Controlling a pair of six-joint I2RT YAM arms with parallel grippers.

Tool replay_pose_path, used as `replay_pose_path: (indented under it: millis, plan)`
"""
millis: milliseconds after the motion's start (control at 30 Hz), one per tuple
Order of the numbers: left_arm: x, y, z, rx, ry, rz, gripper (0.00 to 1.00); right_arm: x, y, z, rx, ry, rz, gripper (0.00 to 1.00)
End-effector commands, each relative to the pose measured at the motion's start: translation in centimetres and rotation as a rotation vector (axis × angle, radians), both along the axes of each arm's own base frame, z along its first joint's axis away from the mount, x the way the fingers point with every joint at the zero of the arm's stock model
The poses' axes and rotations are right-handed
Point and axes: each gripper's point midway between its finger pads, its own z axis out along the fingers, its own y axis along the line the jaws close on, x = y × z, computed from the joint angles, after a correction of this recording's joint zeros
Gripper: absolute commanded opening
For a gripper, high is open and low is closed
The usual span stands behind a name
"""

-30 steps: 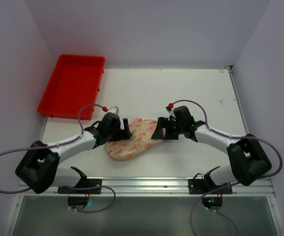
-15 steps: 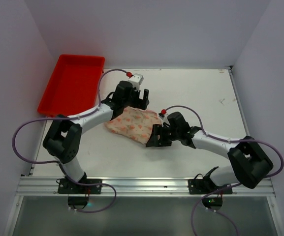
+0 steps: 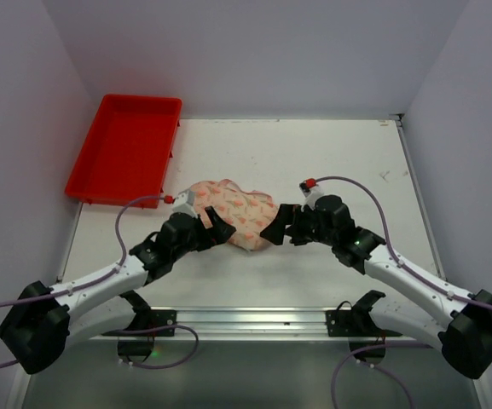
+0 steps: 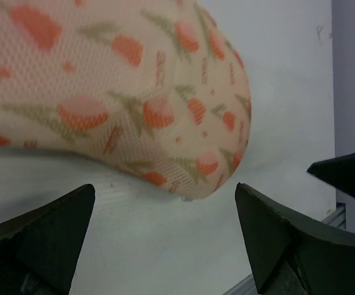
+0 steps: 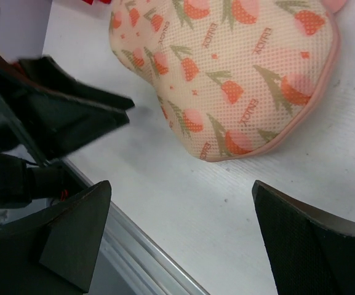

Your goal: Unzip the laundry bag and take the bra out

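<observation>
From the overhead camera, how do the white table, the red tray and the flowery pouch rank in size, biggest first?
1. The white table, by far the largest.
2. The red tray, at the table's far left corner.
3. The laundry bag, clearly smaller than the tray.

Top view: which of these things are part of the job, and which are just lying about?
Part of the job: laundry bag; left gripper and right gripper, both open beside it.
Just lying about: red tray, far left.
</observation>
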Motion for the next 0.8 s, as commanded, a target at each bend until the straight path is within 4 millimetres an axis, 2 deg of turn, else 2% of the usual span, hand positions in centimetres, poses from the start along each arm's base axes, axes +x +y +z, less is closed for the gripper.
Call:
replay_pose_path:
  millis: [0, 33, 100, 133, 200, 267, 367, 467, 500, 533, 600, 667, 733, 767]
  plan:
    - [-0.5, -1.2, 0.1, -0.249, 0.025, 0.129, 1.00, 0.7, -1.8, -0.3, -0.037, -0.063, -0.082, 0.99]
    - [-0.8, -1.1, -1.0, -0.236, 0.035, 0.140, 1.00, 0.7, -1.9, -0.4, -0.027, -0.072, -0.087, 0.99]
    - [-0.3, -1.4, -1.0, -0.264, 0.031, 0.159, 1.00, 0.6, -1.9, 0.4, 0.008, -0.098, -0.094, 0.99]
    - [-0.3, -1.4, -2.0, -0.255, 0.048, 0.163, 1.00, 0.4, -2.0, 0.0, 0.011, -0.097, -0.095, 0.99]
    - [0.1, -2.0, -1.7, -0.313, 0.037, 0.167, 1.00, 0.4, -2.1, 0.2, 0.027, -0.113, -0.100, 0.99]
    - [0.4, -2.2, -2.6, -0.329, 0.036, 0.178, 0.98, 0.3, -2.3, 0.1, 0.024, -0.119, -0.101, 0.99]
    - [1.0, -2.3, -3.8, -0.331, 0.029, 0.199, 0.94, 0.2, -2.2, 0.2, 0.027, -0.130, -0.091, 0.99]
    - [1.3, -2.5, -5.1, -0.316, 0.056, 0.216, 0.85, 0.4, -2.2, -0.1, 0.020, -0.140, -0.088, 0.99]
    - [1.5, -2.8, -5.2, -0.319, 0.061, 0.219, 0.82, 0.7, -1.9, 0.5, 0.039, -0.171, -0.082, 0.99]
    - [1.6, -2.9, -5.7, -0.310, 0.065, 0.218, 0.79, 0.6, -2.0, 0.1, 0.038, -0.171, -0.080, 0.99]
    - [2.2, -3.7, -5.0, -0.321, 0.044, 0.203, 0.66, 0.7, -1.8, 0.3, 0.052, -0.192, -0.073, 0.99]
    - [2.4, -4.2, -4.7, -0.324, 0.035, 0.182, 0.50, 0.6, -1.7, -0.2, 0.048, -0.190, -0.065, 0.99]
    - [2.9, -4.8, -3.8, -0.333, 0.019, 0.171, 0.39, 0.8, -1.7, -0.9, 0.024, -0.177, -0.066, 0.99]
    - [2.9, -4.8, -3.8, -0.329, 0.023, 0.174, 0.26, 0.8, -1.6, -1.6, 0.004, -0.161, -0.059, 0.99]
